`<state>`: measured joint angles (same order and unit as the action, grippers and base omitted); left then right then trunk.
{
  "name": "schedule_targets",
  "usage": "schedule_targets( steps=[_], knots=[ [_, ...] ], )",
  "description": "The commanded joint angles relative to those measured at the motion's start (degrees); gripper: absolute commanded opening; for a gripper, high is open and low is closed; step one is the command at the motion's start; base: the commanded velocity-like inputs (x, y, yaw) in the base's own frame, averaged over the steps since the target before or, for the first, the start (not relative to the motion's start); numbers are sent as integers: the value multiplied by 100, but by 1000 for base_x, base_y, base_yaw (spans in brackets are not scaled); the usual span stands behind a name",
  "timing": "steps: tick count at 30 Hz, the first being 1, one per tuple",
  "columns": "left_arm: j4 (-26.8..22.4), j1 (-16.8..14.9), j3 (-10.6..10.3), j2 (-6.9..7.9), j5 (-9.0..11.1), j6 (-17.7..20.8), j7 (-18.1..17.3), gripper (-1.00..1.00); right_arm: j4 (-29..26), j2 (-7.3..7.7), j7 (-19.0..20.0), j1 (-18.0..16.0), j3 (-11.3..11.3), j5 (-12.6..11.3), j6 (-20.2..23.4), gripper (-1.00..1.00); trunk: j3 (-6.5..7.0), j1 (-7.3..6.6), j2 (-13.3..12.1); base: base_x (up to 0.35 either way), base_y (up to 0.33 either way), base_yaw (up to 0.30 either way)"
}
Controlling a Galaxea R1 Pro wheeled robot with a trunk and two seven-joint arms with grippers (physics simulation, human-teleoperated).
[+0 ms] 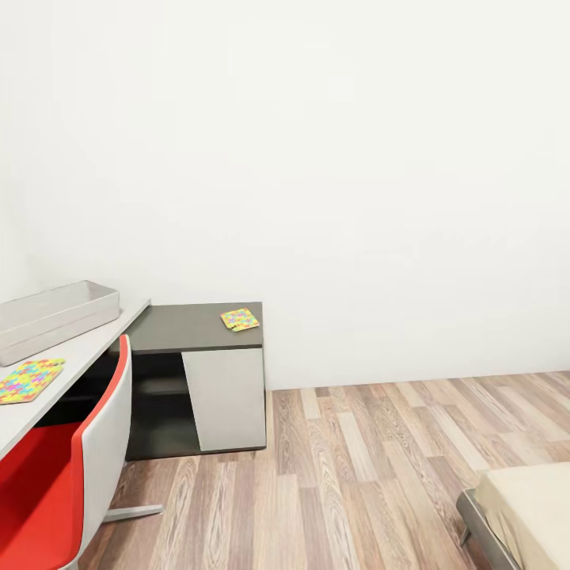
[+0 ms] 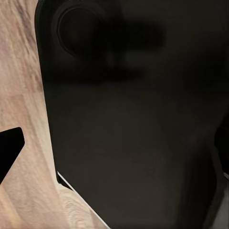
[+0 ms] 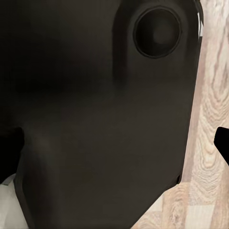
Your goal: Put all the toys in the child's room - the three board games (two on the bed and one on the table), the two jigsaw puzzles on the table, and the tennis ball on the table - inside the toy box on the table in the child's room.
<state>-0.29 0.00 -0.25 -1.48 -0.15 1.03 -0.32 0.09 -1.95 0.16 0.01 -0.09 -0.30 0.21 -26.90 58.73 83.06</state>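
Note:
The pale grey toy box (image 1: 57,315) stands on the long pale table (image 1: 87,352) at the head view's left; its near wall hides most of its inside. One jigsaw puzzle (image 1: 28,379) lies flat on the table in front of the box. The other jigsaw puzzle (image 1: 239,318) lies on the lower dark cabinet top (image 1: 186,328) beside the wall. A corner of the beige bed (image 1: 529,507) shows at the lower right. The board games and the tennis ball are out of view. Each wrist view looks at a dark robot panel (image 2: 133,124) with a black fingertip (image 2: 8,150) at each side edge.
A red and white chair (image 1: 67,475) stands tucked against the table at the lower left. The cabinet has a white door (image 1: 226,396) and an open shelf. Wood-plank floor (image 1: 356,475) stretches between the cabinet and the bed. A plain white wall is behind.

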Motion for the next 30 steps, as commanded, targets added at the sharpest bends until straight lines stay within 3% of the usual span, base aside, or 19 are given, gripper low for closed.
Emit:
schedule_targets(
  steps=[1,9,18,30],
  knots=[
    [-4,0,-3,0,-2,11,-3,100,-1,-2,2,-1,-2,-4,-1,100,-3,0,2,0,0,0],
    [-5,0,-9,-1,-3,7,-3,100,0,-13,2,-1,-11,-2,-10,100,-3,0,2,-54,0,0],
    [-6,0,-6,-1,-7,-3,-3,100,-1,-5,2,-1,-27,-2,-12,100,-3,0,2,-222,0,-19],
    [-6,0,-18,-1,-12,-12,-3,100,-1,-4,2,-1,-35,-5,-12,100,-3,0,2,-274,0,-196]
  ],
)
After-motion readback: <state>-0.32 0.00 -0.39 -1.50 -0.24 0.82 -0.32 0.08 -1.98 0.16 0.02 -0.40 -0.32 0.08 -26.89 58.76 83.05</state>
